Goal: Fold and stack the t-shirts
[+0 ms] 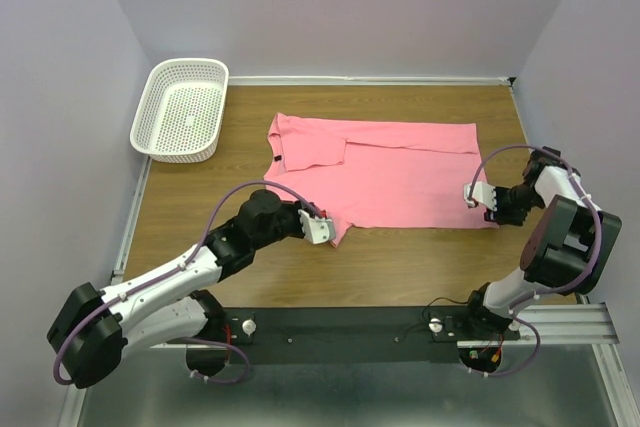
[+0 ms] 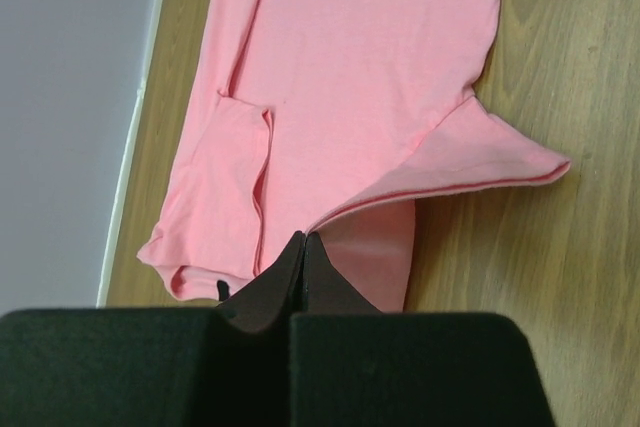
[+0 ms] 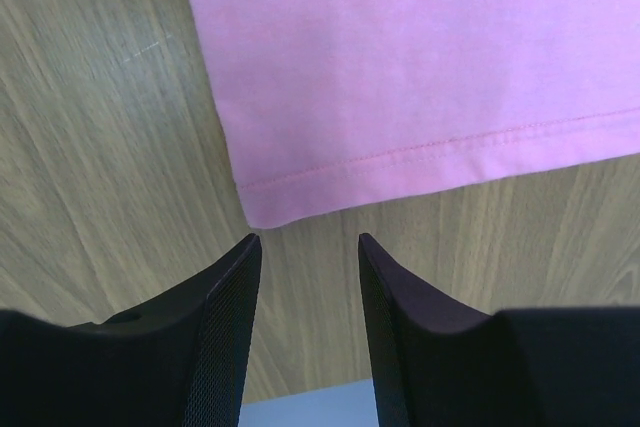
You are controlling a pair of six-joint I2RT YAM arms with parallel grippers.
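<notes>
**Colleague:** How far along are we?

**Me:** Early, I'd say. The t-shirt (image 1: 410, 172) lies spread across the middle of the table (image 1: 400, 267), neck toward the basket (image 1: 182, 107) and hem on my right. A flap near the collar looks turned over, and the body's far side is folded in.

**Colleague:** And the hands?

**Me:** My left gripper (image 2: 303, 240) is pinched tight on the near edge by the sleeve, and the cloth there is raised a little. My right gripper (image 3: 308, 247) is part open just short of the hem corner (nothing between its fingers in the wrist view).

**Colleague:** What's left?

**Me:** Nearly everything. I need to take that corner, fold the body over and tidy it. I see only one shirt, so there's no stack yet.
</notes>
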